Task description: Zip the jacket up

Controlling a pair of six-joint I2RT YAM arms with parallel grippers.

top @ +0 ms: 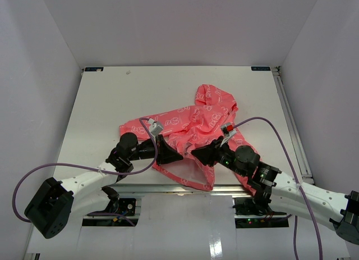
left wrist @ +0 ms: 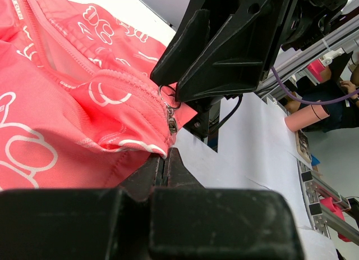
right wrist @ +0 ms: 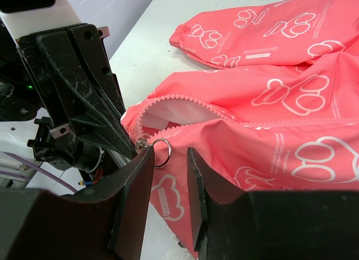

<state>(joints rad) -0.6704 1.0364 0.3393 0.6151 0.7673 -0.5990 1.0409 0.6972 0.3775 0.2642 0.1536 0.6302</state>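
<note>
Left gripper [left wrist: 166, 162] pinches jacket [left wrist: 56, 131] hem shut; right gripper [right wrist: 169, 153], jaws apart, brackets zipper ring [right wrist: 161, 151]; next: pinch it, then pull.

No legible txt/nos. Tiny white lettering in prints on jacket [right wrist: 280, 142], too blurry to read. Small stickers [top: 93, 69] at tabletop [top: 112, 97] far corners, also unreadable.

Zipper ring [left wrist: 166, 95] partly behind fingers [left wrist: 224, 63]
</note>
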